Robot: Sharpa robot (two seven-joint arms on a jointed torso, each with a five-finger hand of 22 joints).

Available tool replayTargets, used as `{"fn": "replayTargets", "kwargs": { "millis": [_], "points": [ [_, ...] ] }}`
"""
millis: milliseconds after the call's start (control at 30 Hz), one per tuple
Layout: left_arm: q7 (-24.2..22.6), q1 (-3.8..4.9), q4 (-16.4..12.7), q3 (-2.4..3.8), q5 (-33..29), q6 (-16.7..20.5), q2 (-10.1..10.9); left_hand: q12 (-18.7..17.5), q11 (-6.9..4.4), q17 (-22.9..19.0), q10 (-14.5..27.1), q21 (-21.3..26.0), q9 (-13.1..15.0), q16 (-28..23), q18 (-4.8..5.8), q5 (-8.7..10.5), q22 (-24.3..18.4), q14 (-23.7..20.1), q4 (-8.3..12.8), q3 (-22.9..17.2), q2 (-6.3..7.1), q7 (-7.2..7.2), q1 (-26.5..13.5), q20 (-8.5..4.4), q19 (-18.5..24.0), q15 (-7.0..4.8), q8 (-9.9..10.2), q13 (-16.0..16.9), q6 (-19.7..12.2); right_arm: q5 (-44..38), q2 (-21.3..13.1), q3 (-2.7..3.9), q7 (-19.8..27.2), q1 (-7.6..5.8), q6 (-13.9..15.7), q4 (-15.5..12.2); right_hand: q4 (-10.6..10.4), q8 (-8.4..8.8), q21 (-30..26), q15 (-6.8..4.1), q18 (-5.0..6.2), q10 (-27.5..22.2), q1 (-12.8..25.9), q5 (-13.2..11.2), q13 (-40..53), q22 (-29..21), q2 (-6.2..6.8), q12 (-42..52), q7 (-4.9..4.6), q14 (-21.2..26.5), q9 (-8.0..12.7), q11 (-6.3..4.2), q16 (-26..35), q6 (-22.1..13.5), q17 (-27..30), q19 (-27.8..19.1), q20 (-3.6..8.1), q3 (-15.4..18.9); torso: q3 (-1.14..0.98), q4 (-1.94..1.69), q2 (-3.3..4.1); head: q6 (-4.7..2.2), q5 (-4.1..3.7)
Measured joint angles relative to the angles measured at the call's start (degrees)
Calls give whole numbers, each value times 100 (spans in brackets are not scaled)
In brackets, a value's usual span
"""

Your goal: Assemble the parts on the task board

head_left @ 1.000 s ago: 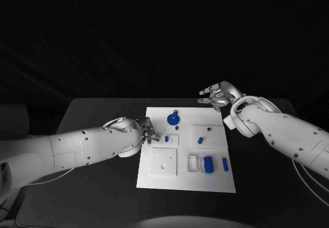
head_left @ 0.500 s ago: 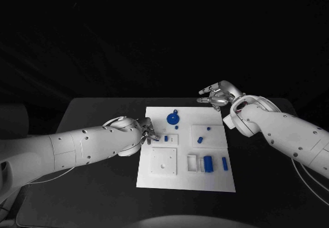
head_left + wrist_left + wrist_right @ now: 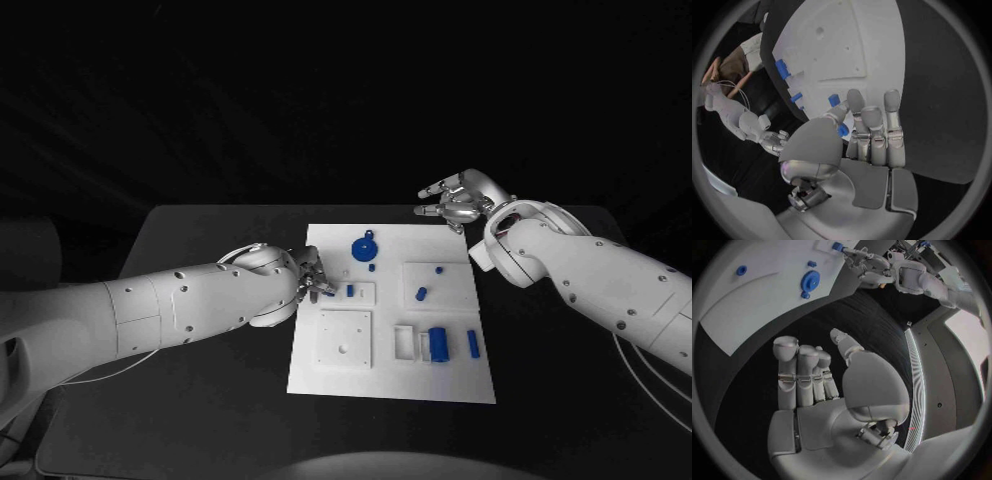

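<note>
- Your left hand (image 3: 306,277) pinches a small blue part (image 3: 842,130) at the task board (image 3: 389,380) edge
- Your right hand (image 3: 459,203) hovers beyond the board, fingers loosely apart, holding nothing

1. The left robot hand (image 3: 307,277) has been held still at the left edge of the task board (image 3: 392,370), with a small blue part (image 3: 842,130) pinched at its fingertips.
2. The right robot hand (image 3: 459,203) has been held still beyond the board's far right corner.
</note>
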State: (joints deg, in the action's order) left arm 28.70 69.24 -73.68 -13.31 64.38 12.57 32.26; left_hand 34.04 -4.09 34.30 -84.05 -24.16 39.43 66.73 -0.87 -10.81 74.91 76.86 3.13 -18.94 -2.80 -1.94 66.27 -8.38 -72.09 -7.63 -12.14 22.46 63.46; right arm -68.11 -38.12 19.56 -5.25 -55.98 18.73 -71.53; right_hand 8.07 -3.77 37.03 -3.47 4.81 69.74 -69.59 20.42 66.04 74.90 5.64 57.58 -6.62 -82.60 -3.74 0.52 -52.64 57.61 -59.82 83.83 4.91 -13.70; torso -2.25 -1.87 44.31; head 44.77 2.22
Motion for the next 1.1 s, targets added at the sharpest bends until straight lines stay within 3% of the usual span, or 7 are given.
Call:
{"fn": "replayTargets", "kwargs": {
  "millis": [833,933,1100],
  "points": [
    [59,28,124,20,19,-213,-111,179,-25,208,-16,-92,186,135,1,-56,-1,44,31,31,11,-41,-11,0,0,15,-169,40,41,0,16,1,2,15,-7,7,0,0,-43,0,-1,0,23,27,-4,0,23,0,0,0,0,0,19,0,0,0,0,0,7,-1,1,24,-5],
    [65,28,132,20,25,-227,-126,179,-25,228,-15,-133,412,135,0,-89,3,44,31,31,32,-41,-33,0,0,16,-191,40,41,0,20,1,2,16,-7,8,0,0,-43,0,0,0,23,27,-4,0,23,0,0,0,0,0,19,0,0,0,0,0,8,-1,1,26,-2],
    [73,26,147,17,30,-242,-154,201,-26,245,-14,-156,540,135,0,-89,3,44,31,31,48,-41,-48,0,0,16,-247,34,41,0,25,0,4,20,-8,9,0,0,-43,0,0,0,23,27,-4,0,23,0,0,0,0,0,19,0,0,0,0,0,8,0,4,29,-1]
  ]
}}
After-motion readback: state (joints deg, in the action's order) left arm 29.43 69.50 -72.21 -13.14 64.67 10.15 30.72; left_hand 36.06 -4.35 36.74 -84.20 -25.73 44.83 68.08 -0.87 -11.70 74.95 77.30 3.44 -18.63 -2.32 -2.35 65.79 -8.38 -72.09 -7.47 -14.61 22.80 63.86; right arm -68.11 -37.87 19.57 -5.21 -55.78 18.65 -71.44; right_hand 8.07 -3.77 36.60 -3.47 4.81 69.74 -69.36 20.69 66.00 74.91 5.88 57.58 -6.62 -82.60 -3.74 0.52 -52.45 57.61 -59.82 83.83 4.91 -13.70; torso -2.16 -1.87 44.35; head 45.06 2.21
